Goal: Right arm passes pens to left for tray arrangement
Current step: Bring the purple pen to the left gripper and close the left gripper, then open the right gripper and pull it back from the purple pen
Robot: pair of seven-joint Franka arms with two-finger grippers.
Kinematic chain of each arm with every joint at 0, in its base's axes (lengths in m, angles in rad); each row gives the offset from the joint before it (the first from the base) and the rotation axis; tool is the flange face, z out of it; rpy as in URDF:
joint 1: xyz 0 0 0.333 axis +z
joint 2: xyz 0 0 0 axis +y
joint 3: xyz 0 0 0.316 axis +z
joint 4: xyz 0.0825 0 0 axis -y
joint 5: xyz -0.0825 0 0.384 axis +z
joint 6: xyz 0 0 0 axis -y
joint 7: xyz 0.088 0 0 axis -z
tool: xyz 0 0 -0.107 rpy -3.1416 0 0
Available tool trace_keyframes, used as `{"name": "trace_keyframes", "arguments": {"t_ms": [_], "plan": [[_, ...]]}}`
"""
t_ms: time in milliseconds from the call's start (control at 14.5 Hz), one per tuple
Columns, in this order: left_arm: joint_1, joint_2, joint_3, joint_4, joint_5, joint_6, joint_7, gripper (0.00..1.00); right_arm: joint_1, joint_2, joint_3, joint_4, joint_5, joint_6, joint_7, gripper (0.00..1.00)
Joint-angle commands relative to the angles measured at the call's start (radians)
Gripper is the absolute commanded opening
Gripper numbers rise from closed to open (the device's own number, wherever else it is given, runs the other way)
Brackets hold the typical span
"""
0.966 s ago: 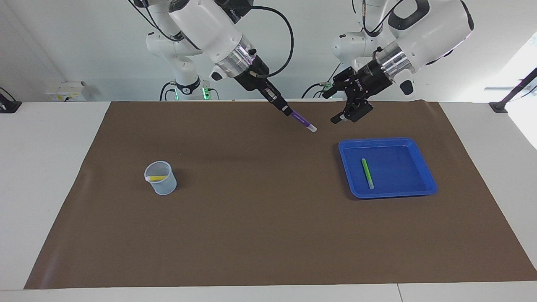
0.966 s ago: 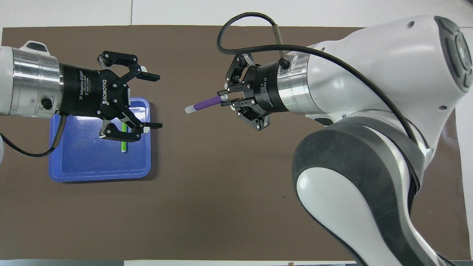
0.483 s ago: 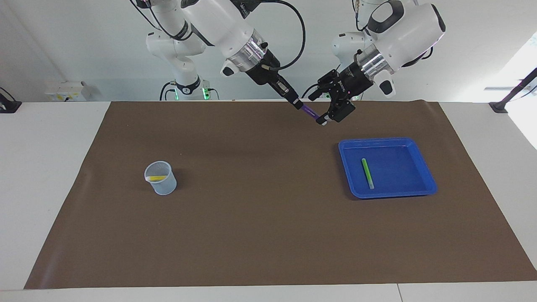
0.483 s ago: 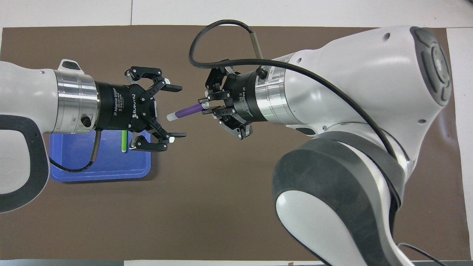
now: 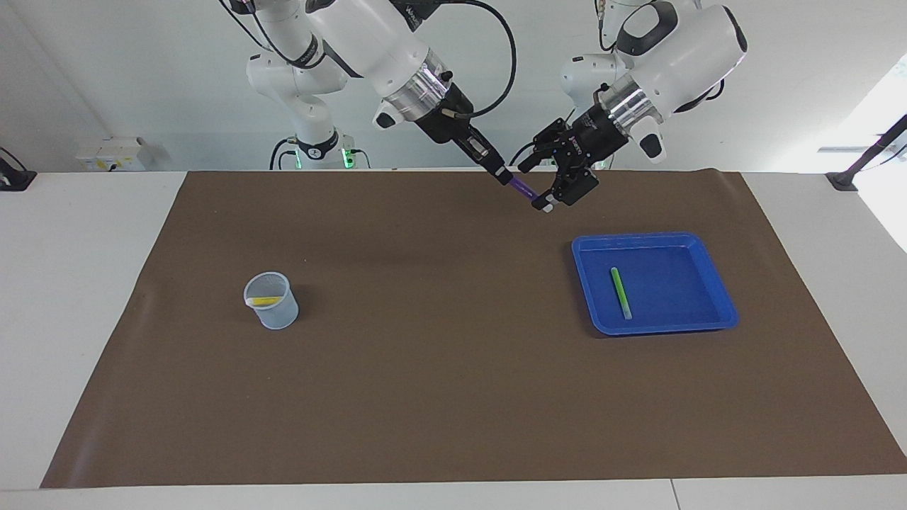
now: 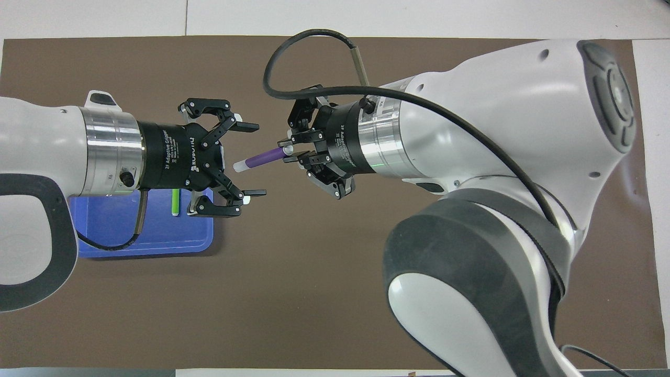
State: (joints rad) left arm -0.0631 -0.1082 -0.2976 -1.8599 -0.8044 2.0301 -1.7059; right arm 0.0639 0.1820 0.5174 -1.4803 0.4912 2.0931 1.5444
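Note:
My right gripper (image 5: 504,176) (image 6: 287,151) is shut on the back end of the purple pen (image 5: 523,187) (image 6: 264,157), held in the air over the middle of the mat. The pen's pale tip reaches in between the fingers (image 6: 246,126) of my left gripper (image 5: 538,188) (image 6: 256,159), which is open around it without touching. The blue tray (image 5: 588,246) (image 6: 157,238) sits toward the left arm's end, and the green pen (image 5: 621,292) (image 6: 175,201) lies in it. The yellow pen (image 5: 263,301) rests in a pale cup (image 5: 273,312).
The cup stands on the brown mat (image 5: 439,368) toward the right arm's end; in the overhead view the right arm hides it. The right arm's black cable (image 6: 314,39) loops above its wrist.
Both arms have come together. The left gripper has moved from over the tray to the pen's tip, which now lies between its open fingers.

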Motion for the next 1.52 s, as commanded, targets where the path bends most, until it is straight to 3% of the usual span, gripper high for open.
{"name": "trace_keyframes", "arguments": {"t_ms": [0, 207, 414, 759, 966, 1103, 1172, 1448], "plan": [[-0.02, -0.036, 0.008, -0.047, -0.022, 0.045, -0.011, 0.88, -0.001, 0.017, 0.016, 0.021, -0.014, 0.016, 0.023, 0.0], [-0.033, -0.044, 0.008, -0.067, -0.027, 0.071, -0.012, 0.87, -0.001, 0.017, 0.016, 0.021, -0.016, 0.016, 0.022, 0.0], [-0.032, -0.044, 0.008, -0.064, -0.027, 0.061, -0.015, 0.75, -0.001, 0.016, 0.016, 0.021, -0.017, 0.016, 0.02, 0.0], [-0.021, -0.042, 0.009, -0.053, -0.027, 0.03, -0.011, 0.68, -0.001, 0.016, 0.021, 0.021, -0.028, 0.016, 0.017, 0.0], [-0.021, -0.044, 0.009, -0.056, -0.025, 0.028, -0.005, 0.45, -0.001, 0.016, 0.023, 0.02, -0.029, 0.016, 0.014, 0.0], [-0.021, -0.044, 0.011, -0.054, -0.025, 0.022, 0.0, 0.21, -0.001, 0.016, 0.021, 0.018, -0.029, 0.016, 0.016, 0.0], [-0.021, -0.044, 0.011, -0.054, -0.025, 0.022, 0.005, 0.01, -0.001, 0.016, 0.023, 0.02, -0.031, 0.016, 0.014, 0.0], [-0.021, -0.042, 0.014, -0.047, -0.022, 0.03, 0.034, 0.0, -0.001, 0.016, 0.021, 0.018, -0.031, 0.015, 0.014, 0.0]]}}
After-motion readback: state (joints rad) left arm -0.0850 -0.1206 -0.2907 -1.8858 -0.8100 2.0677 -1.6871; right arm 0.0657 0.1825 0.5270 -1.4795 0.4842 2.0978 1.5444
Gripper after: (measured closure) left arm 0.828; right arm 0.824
